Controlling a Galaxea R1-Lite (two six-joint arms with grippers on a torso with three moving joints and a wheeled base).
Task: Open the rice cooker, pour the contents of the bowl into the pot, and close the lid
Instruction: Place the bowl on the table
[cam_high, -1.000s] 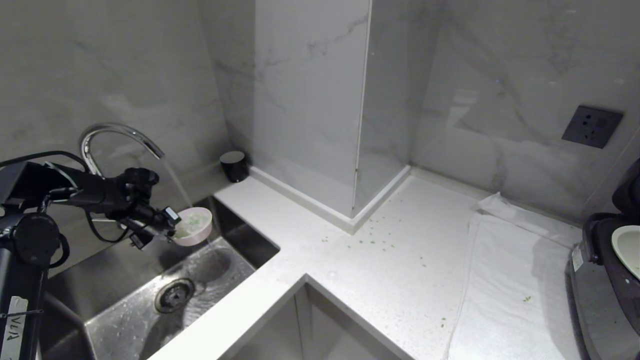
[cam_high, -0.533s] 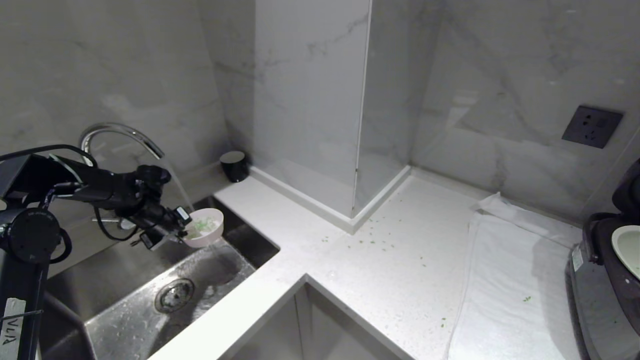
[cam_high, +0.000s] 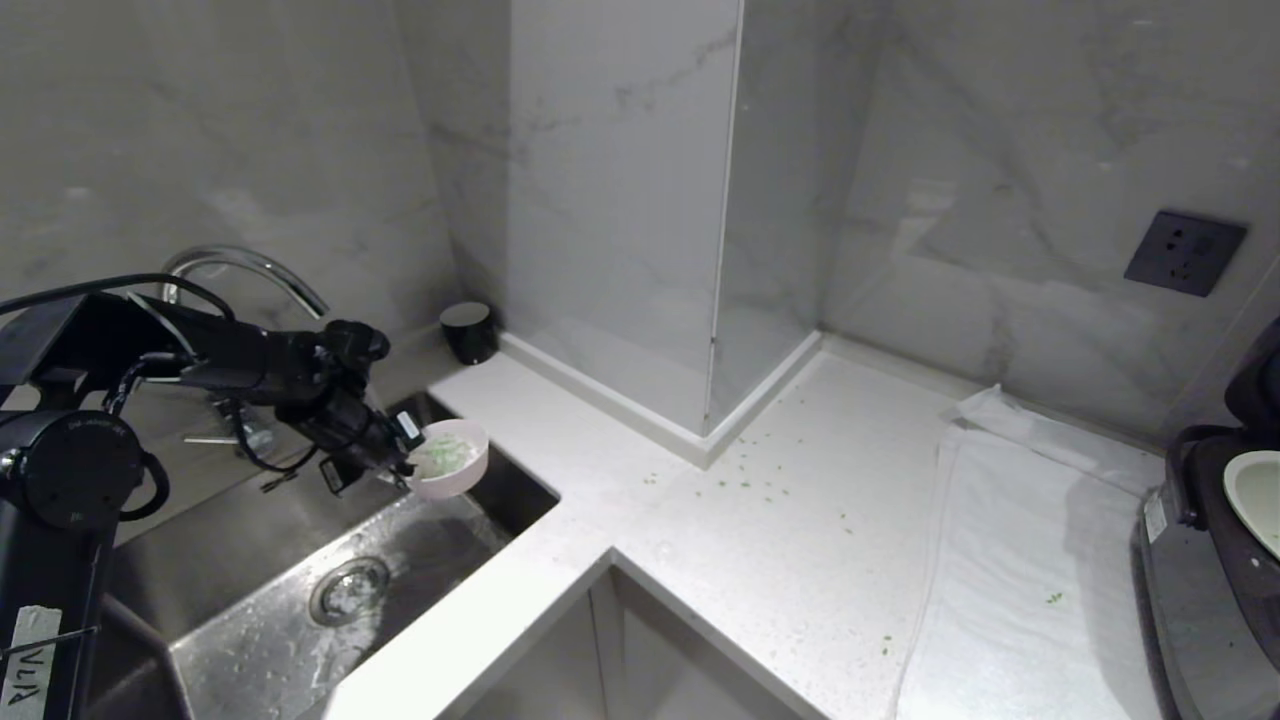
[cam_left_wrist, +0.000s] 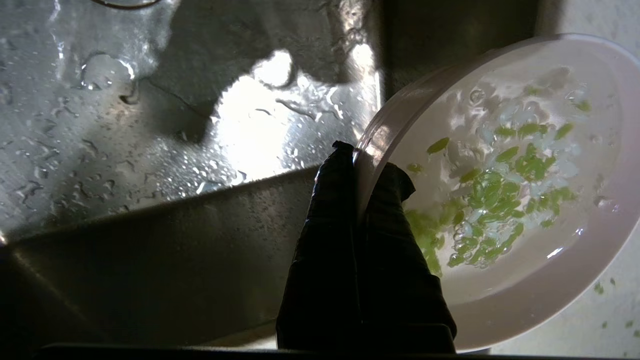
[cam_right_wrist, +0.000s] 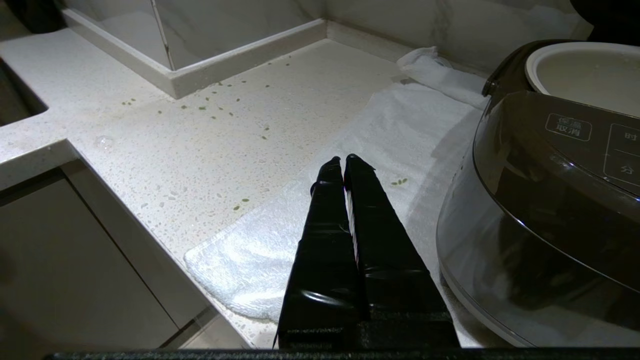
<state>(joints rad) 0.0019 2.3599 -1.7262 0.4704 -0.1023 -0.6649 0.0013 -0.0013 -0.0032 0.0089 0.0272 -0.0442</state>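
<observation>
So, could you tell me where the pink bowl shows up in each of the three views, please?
Head view: bowl at left-centre, held over the sink corner by the left gripper.
Left wrist view: bowl fills the right side, its rim pinched at.
Right wrist view: not in it.
Shared landmark: the green-flecked counter.

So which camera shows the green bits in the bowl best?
The left wrist view: the contents fill it up close, green bits with white ones in water inside the bowl, whose rim the left gripper pinches. The head view shows them only as a tiny pale-green patch. The right wrist view misses the bowl.
</observation>
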